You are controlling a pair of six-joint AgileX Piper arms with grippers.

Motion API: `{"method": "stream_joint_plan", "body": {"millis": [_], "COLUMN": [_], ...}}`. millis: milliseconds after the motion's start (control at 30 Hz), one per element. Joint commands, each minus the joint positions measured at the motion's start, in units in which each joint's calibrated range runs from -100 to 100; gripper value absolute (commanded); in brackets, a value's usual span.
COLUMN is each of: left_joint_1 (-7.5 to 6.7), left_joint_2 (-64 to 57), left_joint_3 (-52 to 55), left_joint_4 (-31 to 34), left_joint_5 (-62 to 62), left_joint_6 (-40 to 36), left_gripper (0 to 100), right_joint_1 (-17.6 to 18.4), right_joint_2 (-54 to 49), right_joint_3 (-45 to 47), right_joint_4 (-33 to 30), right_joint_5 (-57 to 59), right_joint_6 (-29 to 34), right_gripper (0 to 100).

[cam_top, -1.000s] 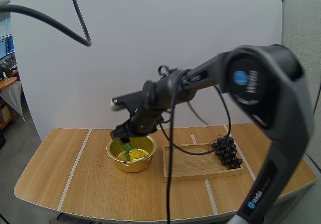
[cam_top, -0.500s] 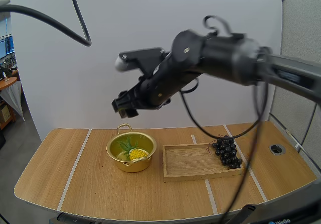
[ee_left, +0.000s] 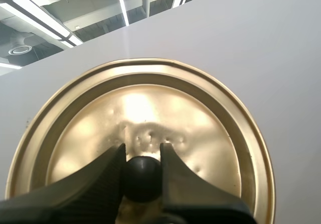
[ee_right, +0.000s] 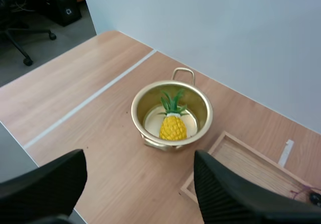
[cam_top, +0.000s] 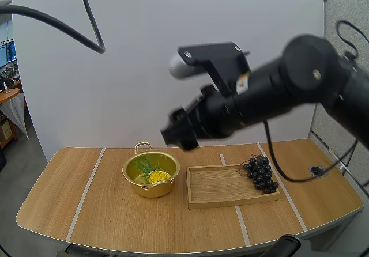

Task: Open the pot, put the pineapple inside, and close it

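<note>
Over table (cam_top: 104, 211), left jaws pinch lid (ee_left: 150, 108) knob (ee_left: 143, 178); right jaws spread wide.

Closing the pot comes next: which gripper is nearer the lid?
Left. The left gripper grips the lid by its knob. The right gripper hangs open above the table, facing the pot holding the pineapple, far from the lid.

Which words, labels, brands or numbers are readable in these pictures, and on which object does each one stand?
Sticker on the right arm: too blurred to read.
Pot, lid, pineapple, wooden tray, bunch of grapes: no text.
Nothing else is legible.
</note>
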Motion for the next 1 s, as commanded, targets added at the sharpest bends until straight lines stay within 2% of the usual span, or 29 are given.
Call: {"method": "stream_joint_plan", "body": {"millis": [0, 200, 400, 633, 667, 700, 767, 833, 967], "left_joint_1": [-0.20, -0.20, -0.20, -0.20, -0.20, -0.20, -0.20, -0.20, -0.20], "left_joint_2": [-0.2, -0.2, -0.2, -0.2, -0.2, -0.2, -0.2, -0.2, -0.2], "left_joint_3": [-0.5, -0.5, -0.5, -0.5, -0.5, -0.5, -0.5, -0.5, -0.5], "left_joint_4": [0.3, 0.3, 0.3, 0.3, 0.3, 0.3, 0.3, 0.3, 0.3], "left_joint_5": [-1.9, -1.9, -1.9, -1.9, -1.9, -1.9, -1.9, -1.9, -1.9], "left_joint_6": [-0.4, -0.4, -0.4, -0.4, -0.4, -0.4, -0.4, -0.4, -0.4], "left_gripper": [0, 0, 0, 0, 0, 0, 0, 0, 0], "right_joint_1": [-0.1, -1.2, -1.2, -1.2, -1.2, -1.2, -1.3, -1.3, -1.4], "right_joint_2": [-8.5, -16.7, -23.4, -24.4, -24.4, -24.4, -24.4, -24.4, -24.4], "right_joint_3": [8.6, 15.8, 18.8, 18.8, 18.8, 18.8, 18.8, 18.8, 18.8], "right_joint_4": [-5.2, -7.3, -7.3, -8.0, -8.0, -8.0, -7.5, -6.9, -8.8], "right_joint_5": [3.8, 5.4, 5.8, 5.8, 5.8, 5.8, 5.8, 6.0, 6.2], "right_joint_6": [2.6, 4.0, 4.0, 4.0, 4.0, 4.0, 4.0, 4.0, 4.2], "right_gripper": [100, 100, 100, 100, 96, 76, 46, 1, 0]}}
